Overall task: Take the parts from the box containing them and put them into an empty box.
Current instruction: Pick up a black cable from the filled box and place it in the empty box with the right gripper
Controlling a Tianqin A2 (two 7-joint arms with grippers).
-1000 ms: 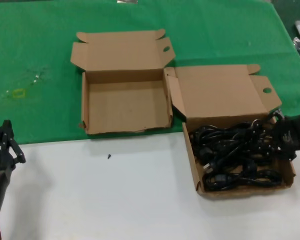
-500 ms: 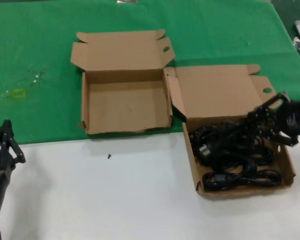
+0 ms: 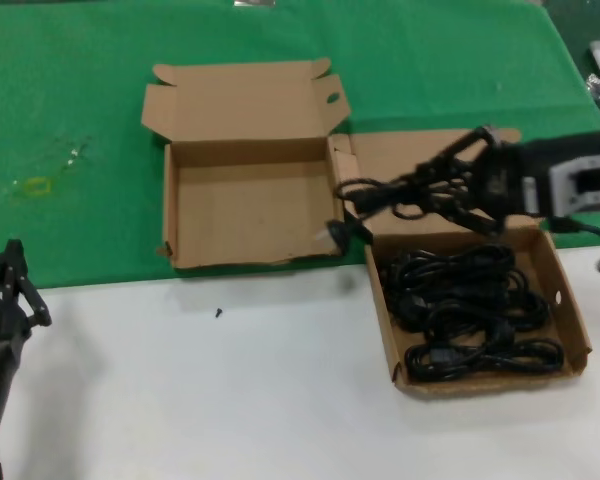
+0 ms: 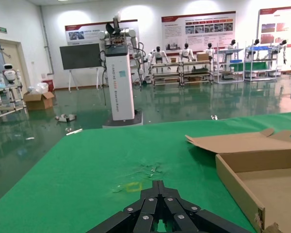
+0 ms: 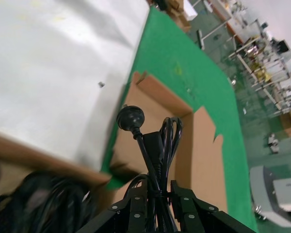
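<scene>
Brown cardboard fills the middle of what we see from the head view: two shallow cartons lie open side by side where the green cloth (image 3: 70,90) meets the white table (image 3: 230,400). The empty box (image 3: 250,210) sits to the left with its notched tuck flap folded back. Just beside it on the right, the box of cords (image 3: 575,335) still holds several black power cords (image 3: 470,310) in loose coils. Above that box's lid, the right gripper (image 3: 450,185) is clenched on one lifted power cord (image 3: 400,195), which hangs in the air. Its plug (image 3: 342,230) dangles at the gap between the two cartons. The left gripper (image 3: 5,290) waits low at the left edge over the white table.

In the left wrist view, we see the left gripper (image 4: 157,213) with its fingers drawn together on nothing, pointing across the green cloth (image 4: 87,165). A corner of the empty box (image 4: 237,182) shows off to one side.

In the right wrist view, the right gripper (image 5: 157,204) pinches the lifted power cord (image 5: 157,150) between its fingers. The round plug (image 5: 130,117) hangs near the empty box (image 5: 199,145). Blurred coils of the remaining cords (image 5: 43,199) lie nearer the camera.
</scene>
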